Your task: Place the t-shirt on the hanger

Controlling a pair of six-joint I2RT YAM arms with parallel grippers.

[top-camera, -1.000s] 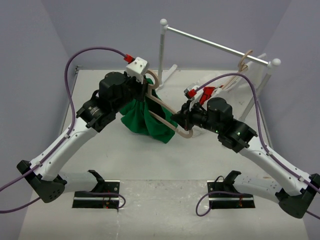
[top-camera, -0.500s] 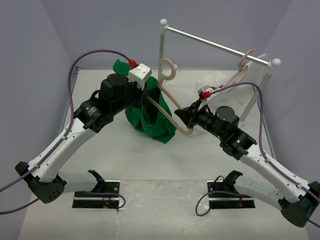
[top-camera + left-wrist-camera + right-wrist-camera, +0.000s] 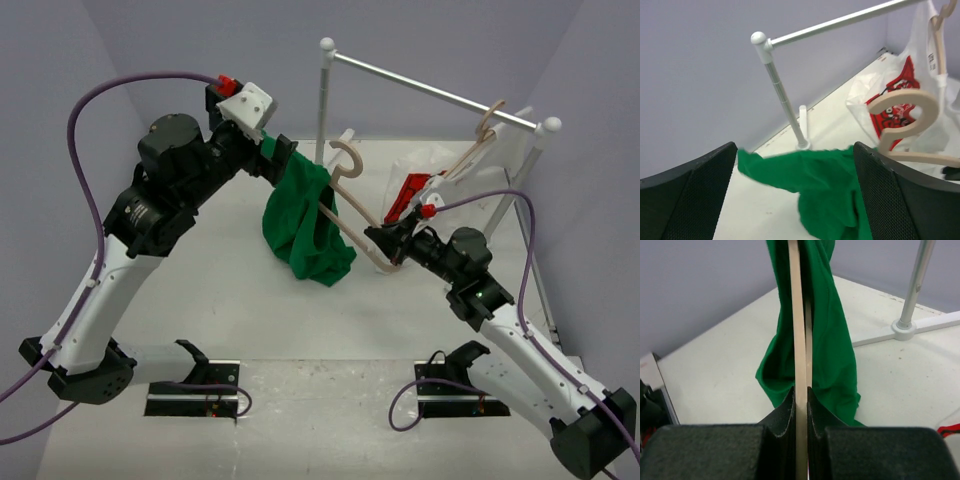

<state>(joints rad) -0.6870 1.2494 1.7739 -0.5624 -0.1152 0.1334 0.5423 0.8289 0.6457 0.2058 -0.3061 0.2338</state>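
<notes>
The green t-shirt (image 3: 300,225) hangs bunched over the upper arm of the light wooden hanger (image 3: 352,212), whose hook (image 3: 345,155) points up. My right gripper (image 3: 376,238) is shut on the hanger's lower end and holds it slanted above the table. In the right wrist view the thin hanger bar (image 3: 797,330) runs up from the right gripper (image 3: 800,396), with the t-shirt (image 3: 832,340) draped behind it. My left gripper (image 3: 272,150) is raised at the shirt's upper left. Its jaws stand wide apart, and one sleeve (image 3: 775,167) stretches toward the left gripper (image 3: 795,150), ungripped.
A white clothes rack (image 3: 430,90) stands at the back of the table, its pole (image 3: 782,95) and base (image 3: 905,327) close behind the shirt. On its right end hangs another wooden hanger (image 3: 487,125) with a white, red-printed garment (image 3: 895,100).
My left gripper has opened, let go of the t-shirt and risen up and to the left. The right gripper moved the hanger a little to the right, and the shirt now hangs from it.
</notes>
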